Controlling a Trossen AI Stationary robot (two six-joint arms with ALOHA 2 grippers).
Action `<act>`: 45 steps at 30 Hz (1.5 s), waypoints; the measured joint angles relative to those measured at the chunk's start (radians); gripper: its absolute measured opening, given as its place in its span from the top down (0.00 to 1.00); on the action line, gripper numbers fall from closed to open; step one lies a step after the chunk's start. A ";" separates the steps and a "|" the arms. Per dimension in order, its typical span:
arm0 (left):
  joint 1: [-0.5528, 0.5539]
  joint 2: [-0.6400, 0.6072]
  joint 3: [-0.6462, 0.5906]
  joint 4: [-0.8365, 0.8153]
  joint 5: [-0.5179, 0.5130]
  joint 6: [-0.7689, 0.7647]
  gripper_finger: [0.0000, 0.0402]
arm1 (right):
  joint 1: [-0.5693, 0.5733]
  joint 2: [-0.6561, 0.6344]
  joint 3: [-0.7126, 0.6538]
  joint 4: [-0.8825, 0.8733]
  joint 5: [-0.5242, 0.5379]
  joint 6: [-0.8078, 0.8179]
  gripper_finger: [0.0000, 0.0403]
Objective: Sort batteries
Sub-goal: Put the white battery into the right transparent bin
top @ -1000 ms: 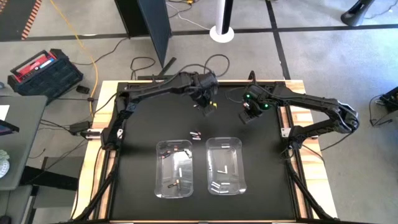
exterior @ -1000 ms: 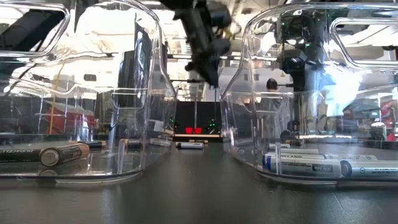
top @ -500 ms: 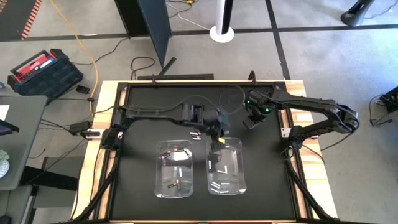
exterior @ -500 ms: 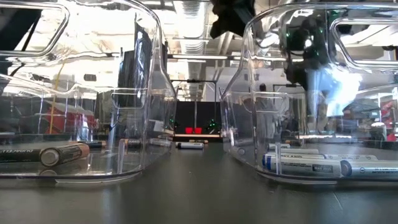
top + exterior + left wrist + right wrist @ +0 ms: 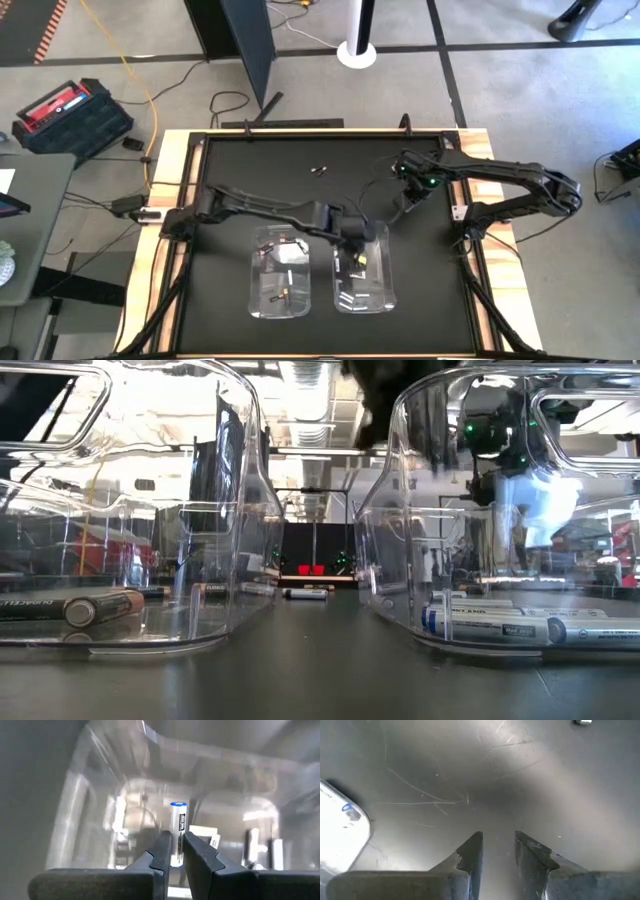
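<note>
A: Left gripper sits over the right-hand clear plastic bin, reaching across from the left side of the black-topped bench. Its fingers are pinched nearly together on one white cylindrical battery with a blue cap, held upright between them.

B: Upright why?

A: My guess: clamped across its middle, the cell hangs end-down, so it should fall cleanly into the bin on release. That bin already holds white cells; several lie along its floor in the low view. Looks like the white pile.

B: And the other bin?

A: The left-hand clear plastic bin holds the dark cells. One dark battery with a copper-coloured end lies on its floor near the front wall. So the colours are being kept apart.

B: Right arm?

A: Waiting. Right gripper hovers above bare bench towards the far right, fingers partly apart, nothing between them. Well clear of the bins, probably so the arms don't cross.

B: Anything left to sort?

A: One small loose cell lies on the far middle of the bench, well away from both bins. Its colour I cannot tell from here. Another cell shows on the bench in the gap between the bins in the low view.
</note>
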 joint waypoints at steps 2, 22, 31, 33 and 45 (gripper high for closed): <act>-0.003 0.037 -0.001 -0.002 0.007 -0.012 0.91 | 0.000 -0.013 0.000 0.004 0.000 0.000 0.69; -0.031 0.149 0.042 -0.008 -0.034 -0.044 0.91 | 0.000 -0.124 0.000 -0.003 0.000 0.002 0.69; -0.062 0.147 0.081 -0.012 -0.102 -0.061 0.91 | 0.000 -0.126 0.000 -0.006 0.000 0.000 0.69; -0.073 0.148 0.081 -0.013 -0.104 -0.075 0.91 | 0.000 -0.126 0.000 -0.006 0.000 0.000 0.69; -0.082 0.158 0.070 0.011 -0.095 -0.075 0.91 | 0.000 -0.125 0.000 -0.010 -0.001 0.000 0.69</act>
